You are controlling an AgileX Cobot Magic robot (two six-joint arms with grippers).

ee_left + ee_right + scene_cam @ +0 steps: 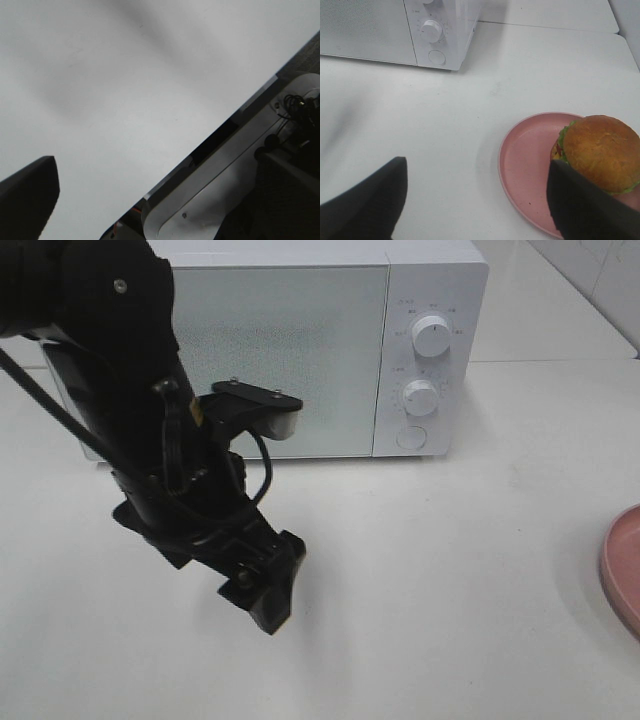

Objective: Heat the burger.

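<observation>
pink plate [625,570] cut off, burger [602,152] unseen overhead

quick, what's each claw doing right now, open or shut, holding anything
Left claw: open, holding nothing, hanging over the bare table in front of the microwave.
Right claw: open, holding nothing, above the pink plate beside the burger.

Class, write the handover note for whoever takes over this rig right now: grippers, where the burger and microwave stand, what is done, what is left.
Left gripper: open, empty, above the table in front of the microwave.
Right gripper: open, empty, over the pink plate.
Burger: on the plate, to the microwave's right, untouched.
Microwave door: shut.
Done: nothing visible.
Left: open the door, put the burger inside, shut it, set the dials.
</observation>
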